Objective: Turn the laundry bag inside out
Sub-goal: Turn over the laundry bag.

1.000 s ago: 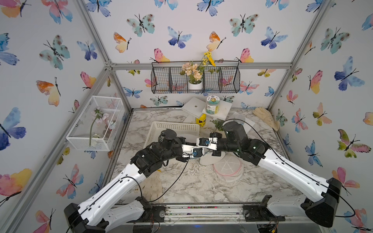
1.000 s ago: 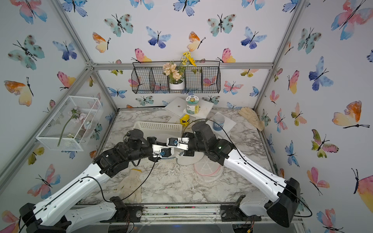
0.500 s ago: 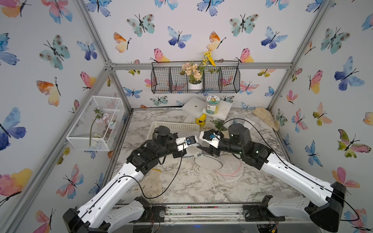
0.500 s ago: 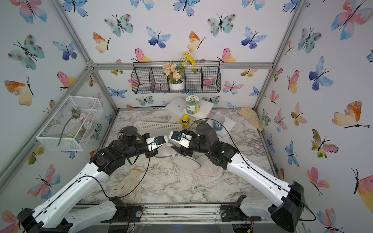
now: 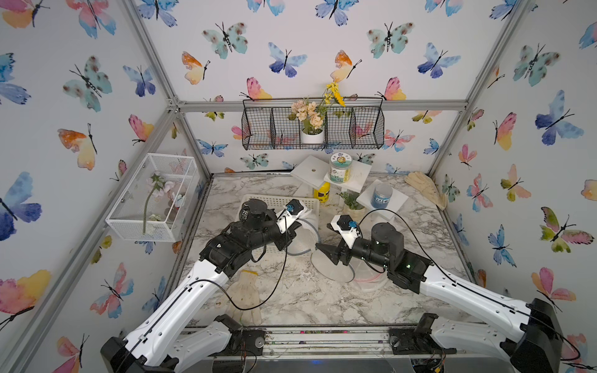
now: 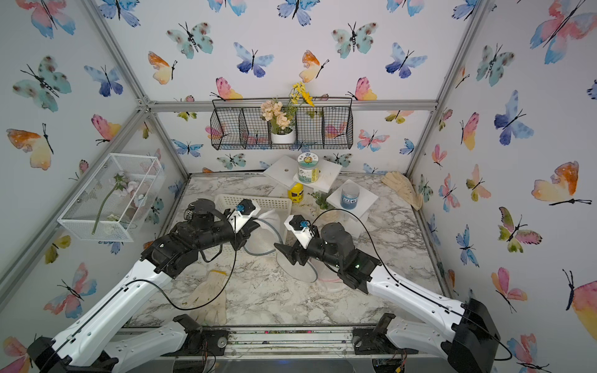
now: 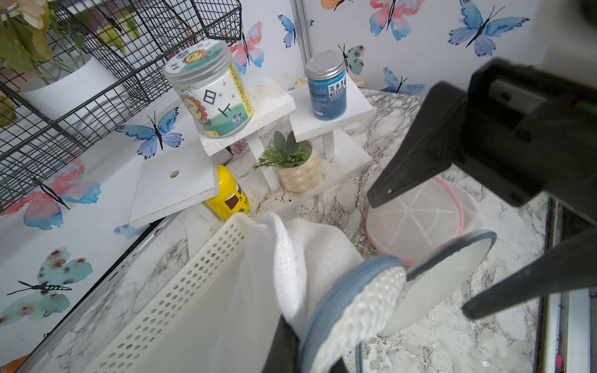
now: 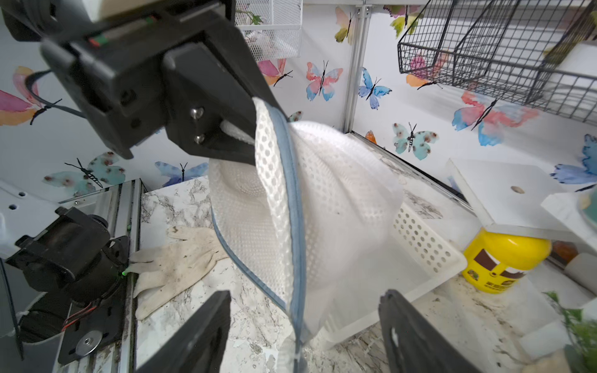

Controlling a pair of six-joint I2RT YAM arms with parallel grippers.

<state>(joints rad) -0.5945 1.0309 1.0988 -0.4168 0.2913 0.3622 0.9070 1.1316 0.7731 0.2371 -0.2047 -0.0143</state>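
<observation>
The laundry bag (image 5: 305, 234) (image 6: 263, 234) is white mesh with blue-grey trim and hangs beside the basket. My left gripper (image 5: 298, 226) (image 6: 255, 226) (image 7: 290, 352) is shut on its trimmed rim (image 8: 274, 155). A round mesh flap (image 7: 449, 274) (image 5: 332, 269) of the bag trails toward the table. My right gripper (image 5: 324, 239) (image 6: 282, 237) (image 7: 418, 258) is open, just right of the bag. In the right wrist view the bag's rim (image 8: 298, 258) hangs between its spread fingers (image 8: 206, 326) without being pinched.
A white perforated basket (image 5: 277, 202) stands behind the bag. A pink-trimmed mesh bag (image 5: 371, 279) lies under the right arm. A dirty glove (image 5: 245, 290) lies front left. White stands with jars (image 5: 339, 168), a yellow bottle (image 5: 321, 192) and a small plant (image 5: 352, 202) crowd the back.
My right gripper has opened and let go of the bag. My left gripper has risen toward the basket, still holding the bag.
</observation>
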